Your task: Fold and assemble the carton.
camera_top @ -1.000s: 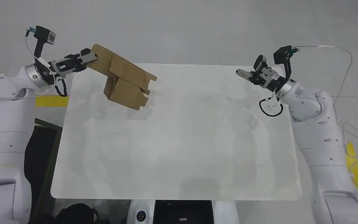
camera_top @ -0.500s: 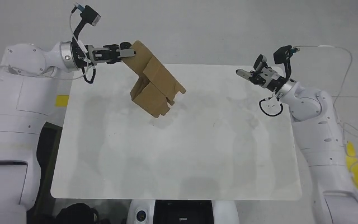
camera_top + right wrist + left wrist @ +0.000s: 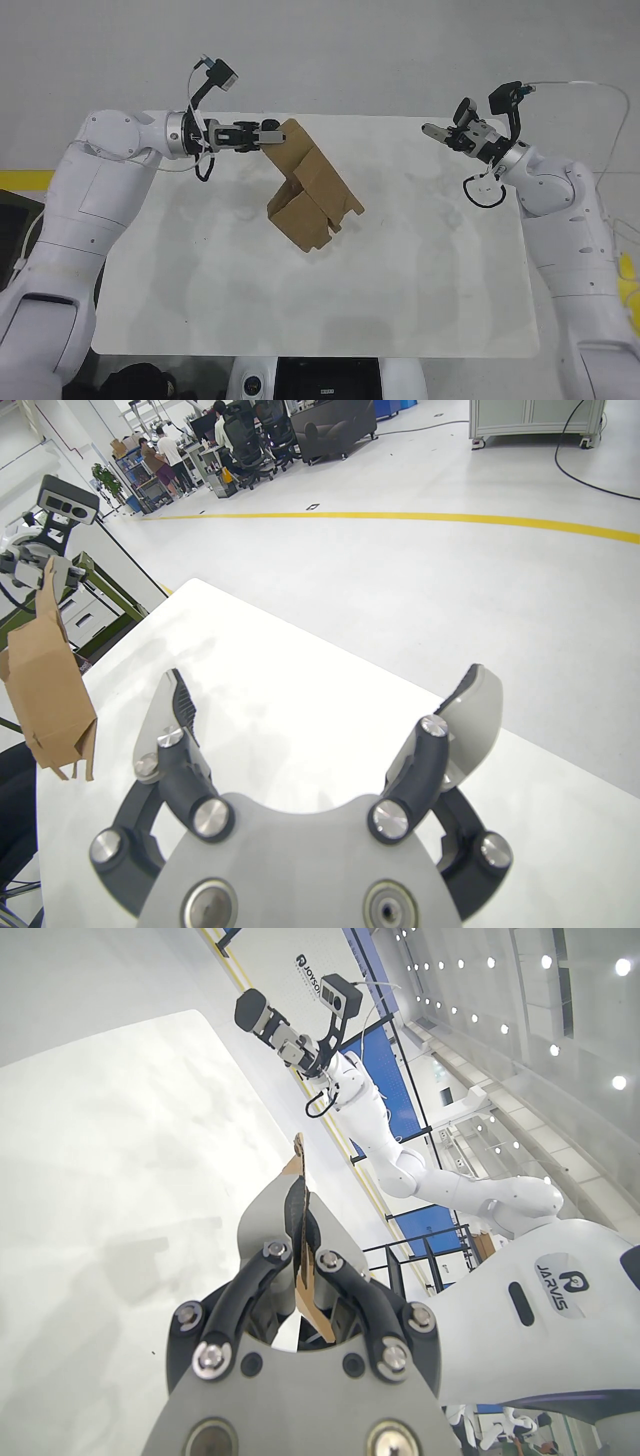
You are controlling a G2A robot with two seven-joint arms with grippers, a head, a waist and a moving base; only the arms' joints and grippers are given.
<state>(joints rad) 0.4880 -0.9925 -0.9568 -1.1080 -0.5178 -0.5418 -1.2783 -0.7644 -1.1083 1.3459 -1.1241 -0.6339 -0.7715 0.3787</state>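
A brown cardboard carton (image 3: 312, 198), partly folded with loose flaps, hangs above the white table (image 3: 420, 300) left of its middle. My left gripper (image 3: 272, 136) is shut on the carton's far upper edge. In the left wrist view the cardboard edge (image 3: 300, 1208) is pinched between the two pads of that gripper (image 3: 299, 1223). My right gripper (image 3: 430, 129) stands open at the table's far right corner, with nothing between its fingers (image 3: 320, 690). From the right wrist view the carton (image 3: 47, 690) dangles far off over the table.
The table's near half and right side are bare. Beyond the table is open floor with a yellow line (image 3: 400, 517), plus a green-framed cart (image 3: 107, 600) past the far left corner.
My left arm has swung the carton rightward and inward, from over the table's far left corner to above its left-centre. The right arm has stayed still.
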